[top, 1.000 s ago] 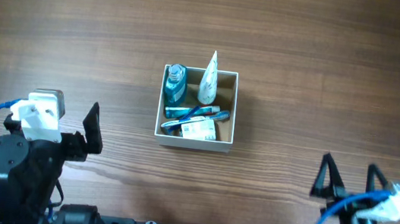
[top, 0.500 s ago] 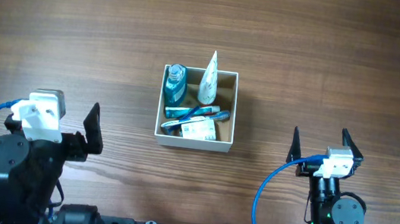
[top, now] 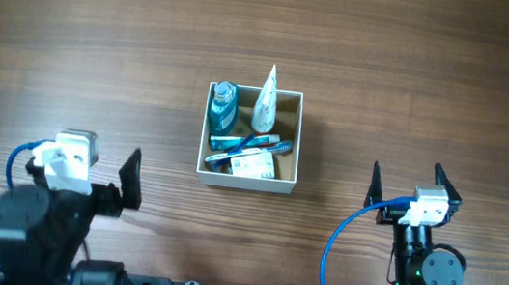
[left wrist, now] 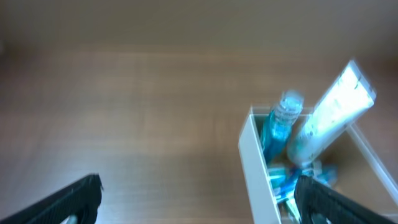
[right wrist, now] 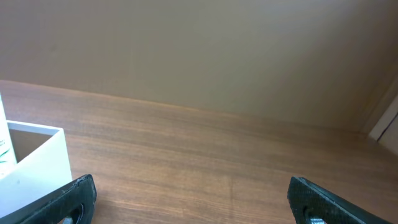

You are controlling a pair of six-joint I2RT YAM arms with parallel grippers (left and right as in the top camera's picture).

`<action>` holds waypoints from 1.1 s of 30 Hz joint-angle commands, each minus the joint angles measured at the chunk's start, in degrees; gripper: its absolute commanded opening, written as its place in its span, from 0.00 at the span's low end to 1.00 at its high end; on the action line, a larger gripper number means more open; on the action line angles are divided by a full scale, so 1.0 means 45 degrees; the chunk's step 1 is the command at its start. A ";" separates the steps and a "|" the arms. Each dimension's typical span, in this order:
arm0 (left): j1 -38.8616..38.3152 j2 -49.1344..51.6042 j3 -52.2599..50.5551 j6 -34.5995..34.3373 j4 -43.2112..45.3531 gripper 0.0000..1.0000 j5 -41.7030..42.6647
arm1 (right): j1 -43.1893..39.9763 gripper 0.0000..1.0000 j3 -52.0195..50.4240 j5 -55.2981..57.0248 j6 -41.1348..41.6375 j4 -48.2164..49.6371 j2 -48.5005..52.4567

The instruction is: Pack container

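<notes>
The container (top: pixel 299 140), a square white-walled box with a tan inside, sits mid-table. It holds a blue bottle (top: pixel 223 107), a white tube (top: pixel 265 100) leaning on the far wall, blue toothbrushes (top: pixel 249 145) and a small packet (top: pixel 253 168). In the left wrist view my left gripper (left wrist: pixel 199 208) is open and empty, with the container's near wall (left wrist: pixel 258 168), bottle (left wrist: pixel 278 127) and tube (left wrist: pixel 329 115) ahead to its right. My right gripper (top: pixel 407 177) is open and empty, right of the container and nearer the front. In the right wrist view this gripper (right wrist: pixel 193 205) has the container's corner (right wrist: pixel 43 155) at its left.
The left arm (top: pixel 41 218) sits at the front left edge and the right arm's base (top: pixel 426 271) at the front right, with a blue cable (top: pixel 340 241) looping beside it. Bare wooden table (top: pixel 102 36) surrounds the container.
The right gripper swung left and turned to face across the table half a second ago, then stayed still. The left arm has shifted a little right and toward the front edge.
</notes>
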 commanded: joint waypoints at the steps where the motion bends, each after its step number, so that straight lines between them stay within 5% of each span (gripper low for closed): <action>1: 0.0049 -0.2540 -0.4333 -0.0311 0.4770 1.00 0.0262 | -0.0053 1.00 -0.0010 -0.0209 -0.0146 0.0024 0.0024; 3: 0.0029 -0.3497 -0.7422 -0.0306 0.9700 1.00 -0.0690 | -0.0053 1.00 -0.0010 -0.0204 -0.0141 0.0024 0.0024; 5: 0.0000 -0.3939 -0.9228 -0.0306 1.1851 1.00 -0.1151 | -0.0053 1.00 -0.0010 -0.0204 -0.0141 0.0024 0.0024; 9: -0.0024 -0.4838 -0.9738 -0.0942 0.9102 1.00 -0.1044 | -0.0053 1.00 -0.0010 -0.0204 -0.0136 0.0024 0.0024; 11: -0.0024 -0.4838 -0.9738 -0.1807 0.9175 1.00 -0.1005 | -0.0053 1.00 -0.0010 -0.0204 -0.0141 0.0024 0.0024; 33: -0.0024 -0.4789 -0.9738 -0.1783 0.9180 1.00 -0.1010 | -0.0053 1.00 -0.0010 -0.0204 -0.0136 0.0024 0.0024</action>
